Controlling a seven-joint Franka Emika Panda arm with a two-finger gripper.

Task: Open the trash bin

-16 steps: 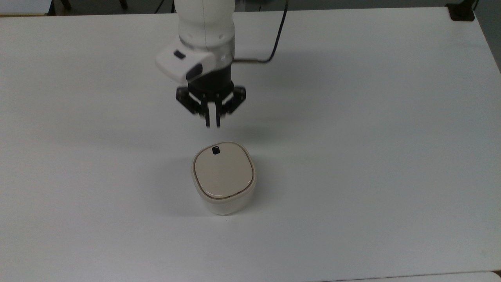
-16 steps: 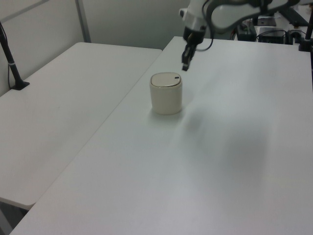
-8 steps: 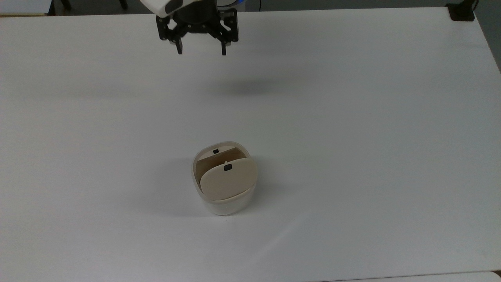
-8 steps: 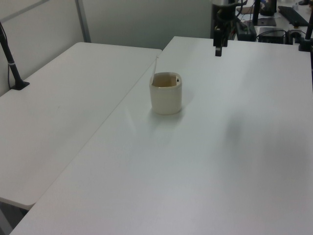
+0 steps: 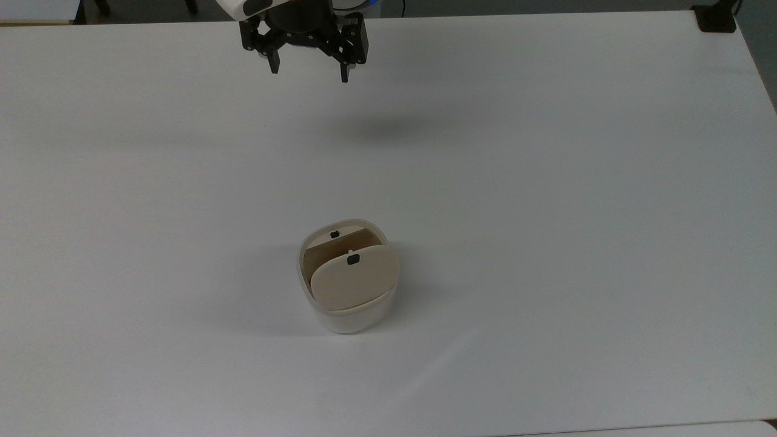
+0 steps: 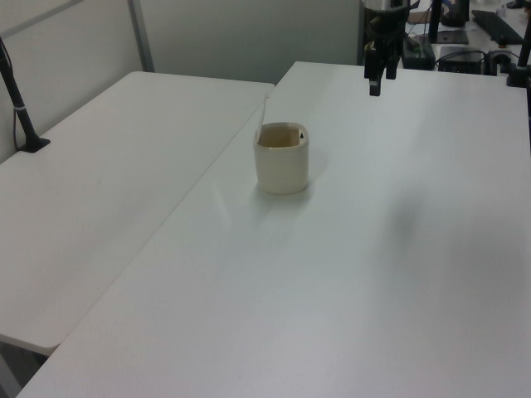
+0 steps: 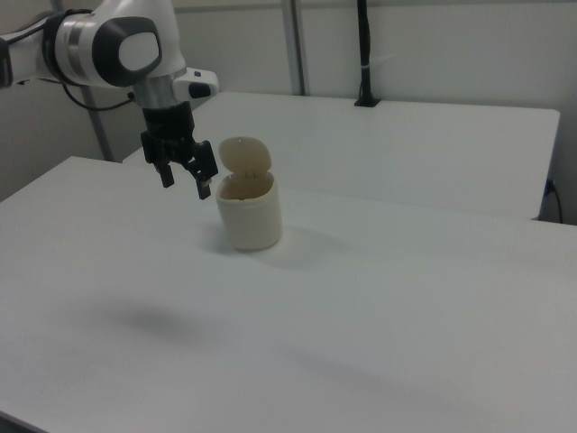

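Trash bin, a small cream-white rounded-square plastic one, stands mid-desk with its flat beige hinged lid raised upright, well apart from the black two-finger hand, which hangs spread and empty beyond the bin's button side.

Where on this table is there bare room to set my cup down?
Nearly everywhere: the table is bare on all sides of the open trash bin. Even the far edge under the open gripper is free.

smooth plastic trash bin, matt white table
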